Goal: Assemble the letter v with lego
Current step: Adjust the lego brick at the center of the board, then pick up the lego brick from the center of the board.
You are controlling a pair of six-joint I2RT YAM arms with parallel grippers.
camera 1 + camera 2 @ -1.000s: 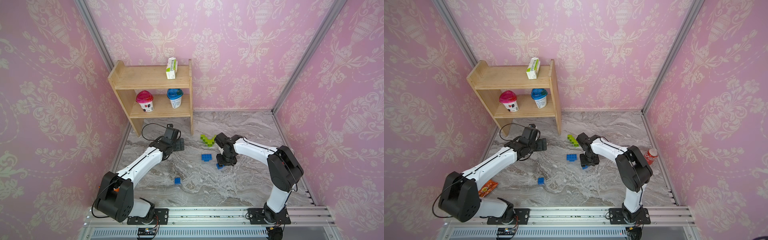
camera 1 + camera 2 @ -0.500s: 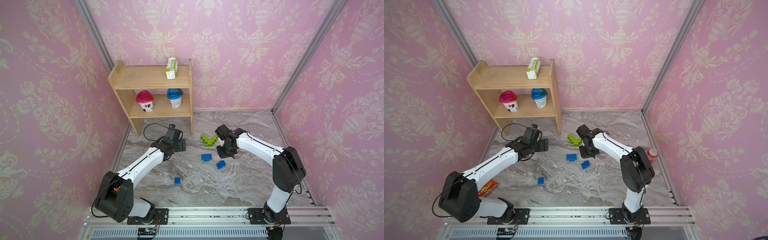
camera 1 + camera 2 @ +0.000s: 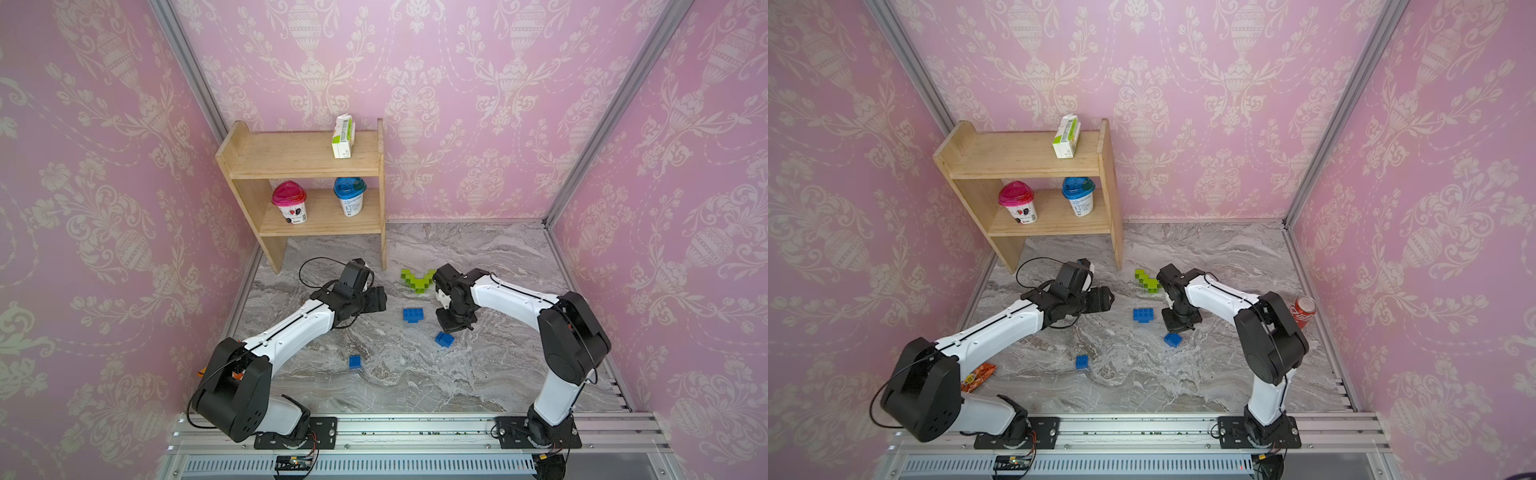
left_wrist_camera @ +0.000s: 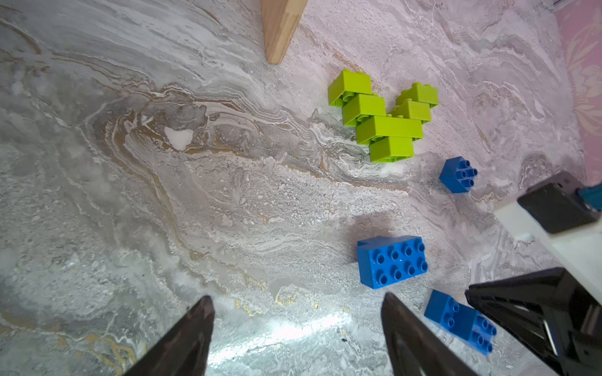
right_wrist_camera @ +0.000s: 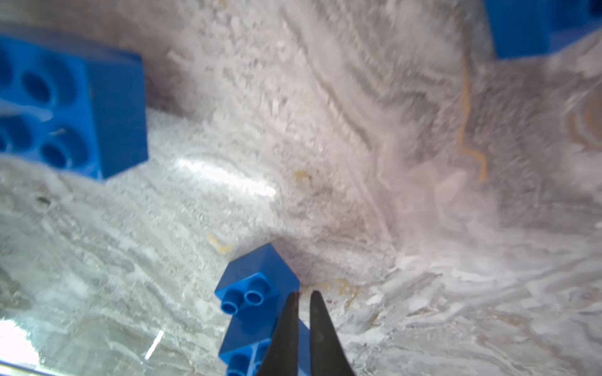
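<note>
Lime-green lego V [image 3: 417, 281], six studded plastic bricks, is lying flat on the grey marble-patterned bench [image 3: 478, 382]. It is sitting just off the foot of the wooden two-tier shelf [image 3: 307, 158], at the end panel on the right arm's side.

Progress, my judgement: the letter is looking built. Two stepped arms are meeting on a double-length brick, with one square brick under it as the tip. No green brick is lying loose.

Unused blue pieces are all lying farther from the shelf than the V:
- blue two-by-four studded brick [image 3: 413, 314], studs up
- blue piece of two joined square bricks [image 3: 444, 340]
- single blue square brick [image 3: 354, 361], farthest out

Cannot tell whether these are meant to join the letter. If not, I am expecting only pulling the arms clear.

Orientation: the V's tip is pointing away from the wall behind the shelf and its mouth is opening toward that wall. The long axis, tip to mouth, is running roughly along the shelf's depth.

Left hand [image 4: 296, 296] is hanging spread, gripping nothing. Right hand [image 5: 303, 293] is pressed together on nothing, its tips just beside the joined blue piece.
</note>
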